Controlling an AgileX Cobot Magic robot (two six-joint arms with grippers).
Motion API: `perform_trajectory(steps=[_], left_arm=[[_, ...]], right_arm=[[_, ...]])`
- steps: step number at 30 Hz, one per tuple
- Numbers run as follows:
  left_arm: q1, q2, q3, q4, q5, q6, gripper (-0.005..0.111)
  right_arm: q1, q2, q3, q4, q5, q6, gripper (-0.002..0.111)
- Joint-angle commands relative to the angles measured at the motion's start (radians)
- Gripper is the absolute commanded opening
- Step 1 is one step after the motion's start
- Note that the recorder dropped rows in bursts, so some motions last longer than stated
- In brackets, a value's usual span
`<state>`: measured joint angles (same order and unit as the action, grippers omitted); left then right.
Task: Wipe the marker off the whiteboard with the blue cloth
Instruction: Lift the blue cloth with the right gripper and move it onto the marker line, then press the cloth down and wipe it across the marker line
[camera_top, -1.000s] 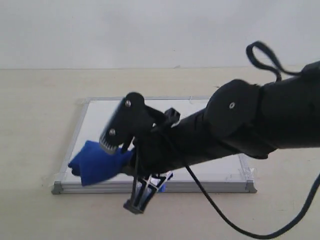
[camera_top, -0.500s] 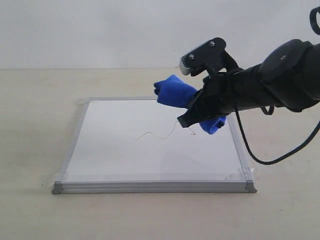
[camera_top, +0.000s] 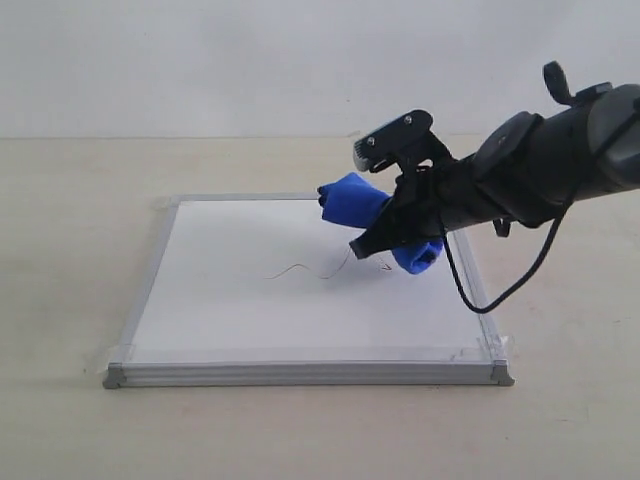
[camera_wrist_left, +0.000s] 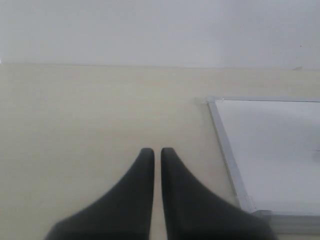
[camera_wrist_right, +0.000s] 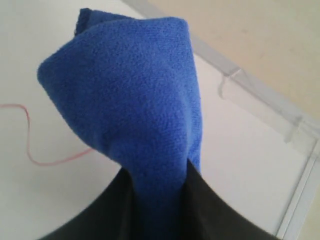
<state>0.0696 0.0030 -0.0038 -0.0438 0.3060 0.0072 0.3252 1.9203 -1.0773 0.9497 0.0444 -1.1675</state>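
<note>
The marker squiggle lies mid-whiteboard. The right gripper pinches the blue cloth around its middle, bunched for wiping, while the left gripper waits off-board, nearly closed and empty.

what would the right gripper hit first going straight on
Likely the flat white silver-framed whiteboard, near the thin wavy marker line; the bright blue soft cloth held in the right gripper would touch it first.

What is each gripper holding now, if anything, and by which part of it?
The right gripper pinches the blue cloth around its bunched middle, both ends sticking out. The left gripper holds nothing.
</note>
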Motion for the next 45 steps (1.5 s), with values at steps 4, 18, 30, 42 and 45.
perform_trajectory(steps=[4,18,30,42,45], left_arm=[[0.001,-0.003,0.004,0.003,-0.005,-0.007,0.005],[0.001,-0.003,0.004,0.003,-0.005,-0.007,0.005],[0.001,-0.003,0.004,0.003,-0.005,-0.007,0.005],[0.001,-0.003,0.004,0.003,-0.005,-0.007,0.005],[0.001,-0.003,0.004,0.003,-0.005,-0.007,0.005]], right_arm=[[-0.007,0.062,-0.040,-0.006,-0.062,-0.062,0.000],[-0.007,0.147,-0.051,-0.006,0.237,-0.028,0.000],[0.007,0.147,-0.155,-0.101,0.490,0.074,0.000],[0.003,0.177,-0.190,-0.743,0.121,0.644,0.000],[0.000,0.211,-0.205,-0.820,0.163,0.655,0.000]])
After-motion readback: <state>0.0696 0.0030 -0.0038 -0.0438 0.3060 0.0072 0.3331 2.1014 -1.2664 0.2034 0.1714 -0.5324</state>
